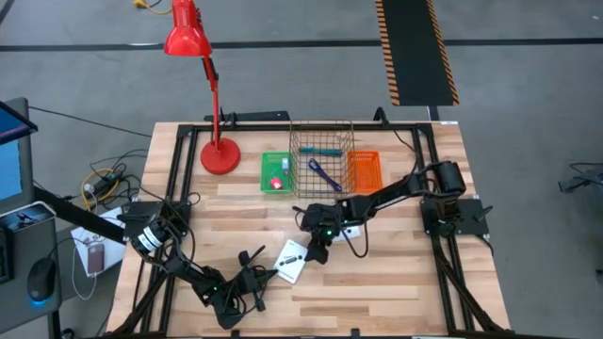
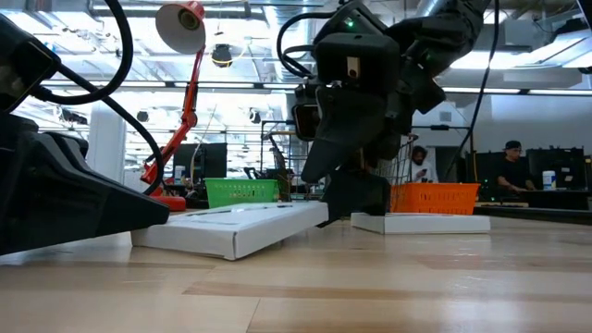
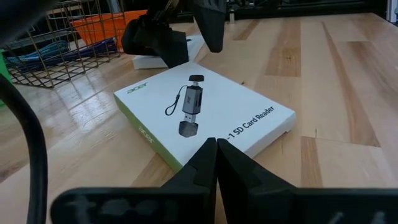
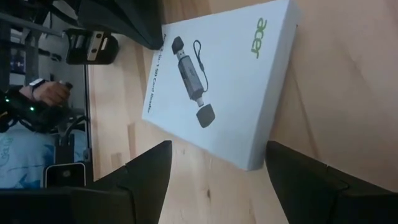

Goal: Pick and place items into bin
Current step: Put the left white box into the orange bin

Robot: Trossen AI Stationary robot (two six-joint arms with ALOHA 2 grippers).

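A white card-reader box (image 1: 292,262) printed with a dark reader lies tilted on the wooden table, also shown in the left wrist view (image 3: 205,115) and right wrist view (image 4: 217,87). A second white box (image 2: 421,222) lies behind it, under the right arm. My right gripper (image 4: 221,167) is open and hovers over the first box's far end, one finger to either side of a corner. My left gripper (image 3: 216,152) is shut, its tips at the box's near edge. The wire basket (image 1: 320,151) holds the teal marker (image 1: 318,149) and the blue-purple strap (image 1: 325,174). My left gripper's shut fingertips (image 3: 211,155) come level from the table's near-left side and stand at the near edge of the first white box (image 3: 186,163). I cannot tell whether they touch it. The box lies tilted, its far end raised a little.
A green tray (image 1: 276,162) with a small red block (image 1: 276,184) sits left of the wire basket and an orange tray (image 1: 364,169) right of it. The red desk lamp (image 1: 219,155) stands at far left. Bare wood lies to the near right. People (image 2: 513,166) stand in the room behind.
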